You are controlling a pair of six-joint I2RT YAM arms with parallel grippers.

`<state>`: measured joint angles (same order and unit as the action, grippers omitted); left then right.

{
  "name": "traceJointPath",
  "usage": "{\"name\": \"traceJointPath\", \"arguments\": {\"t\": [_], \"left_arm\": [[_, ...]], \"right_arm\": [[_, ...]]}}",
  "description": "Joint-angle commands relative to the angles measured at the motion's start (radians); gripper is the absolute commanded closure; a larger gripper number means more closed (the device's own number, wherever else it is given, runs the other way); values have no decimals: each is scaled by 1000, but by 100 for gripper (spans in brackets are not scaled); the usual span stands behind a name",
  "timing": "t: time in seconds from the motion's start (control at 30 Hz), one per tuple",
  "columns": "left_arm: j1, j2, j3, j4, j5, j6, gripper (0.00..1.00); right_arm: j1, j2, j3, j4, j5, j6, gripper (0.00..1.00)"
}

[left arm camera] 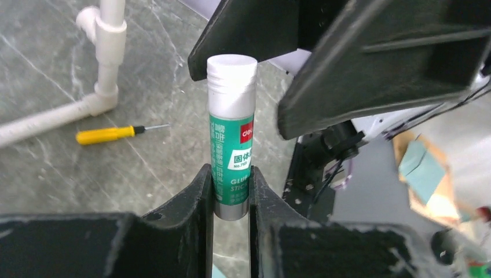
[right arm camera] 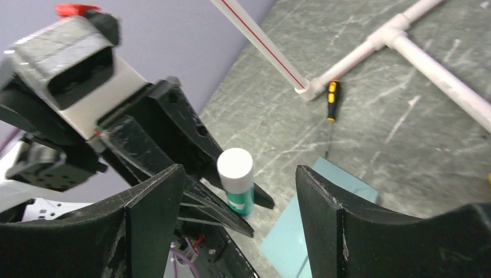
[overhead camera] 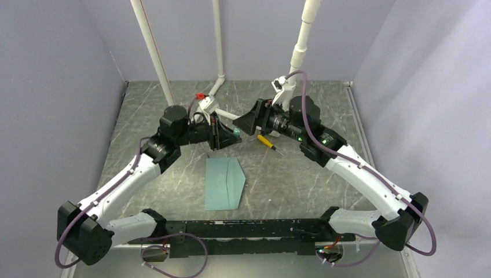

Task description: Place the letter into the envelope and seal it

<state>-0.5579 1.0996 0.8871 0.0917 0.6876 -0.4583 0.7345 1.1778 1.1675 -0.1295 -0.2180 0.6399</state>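
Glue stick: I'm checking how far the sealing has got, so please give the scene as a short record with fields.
glue stick: white cap on, gripped near its lower end
left hand: shut on the glue stick
right hand: open, fingers either side of the capped end, gaps showing
envelope: flat on the table, nearer the arm bases than both hands, flap seems open
letter: not visible in any view
screwdriver: yellow handle, lying on the table beyond the envelope, untouched
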Motion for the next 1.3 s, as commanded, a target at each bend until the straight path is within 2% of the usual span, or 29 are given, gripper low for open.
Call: {"name": "traceJointPath", "arguments": {"t": [0.0, 0.07, 0.2, 0.43, 0.63, 0.73, 0.77, 0.93, 1.13, 1.2, 1.27], "left_arm": [[-7, 58, 145, -296, 131, 381, 98], [-6, 73, 179, -332, 139, 432, 98], [-7, 96, 224, -389, 167, 515, 98], [-8, 64, 204, -386, 229, 536, 98], [-8, 24, 201, -353, 242, 521, 98], [-7, 25, 212, -365, 267, 516, 98], [-8, 26, 211, -363, 279, 509, 98], [-8, 59, 249, -437, 381, 519, 98], [-8, 82, 273, -492, 506, 550, 98], [-7, 82, 269, -478, 524, 548, 97], [-8, 73, 263, -457, 507, 540, 98]], "right_arm": [[0, 27, 145, -365, 90, -109, 28], [-1, 35, 167, -415, 91, -114, 33], [-1, -3, 133, -381, 57, -99, 44], [-1, -5, 103, -331, -12, -61, 53], [-1, 21, 79, -203, -151, 19, 76], [-4, -4, 47, -158, -177, 17, 98], [-9, -17, 33, -133, -213, 0, 100], [-44, -62, 24, -104, -442, -262, 100], [-57, -94, 42, -226, -839, -719, 100], [-58, -106, 45, -235, -865, -751, 100], [-59, -107, 47, -206, -742, -684, 100]]}}
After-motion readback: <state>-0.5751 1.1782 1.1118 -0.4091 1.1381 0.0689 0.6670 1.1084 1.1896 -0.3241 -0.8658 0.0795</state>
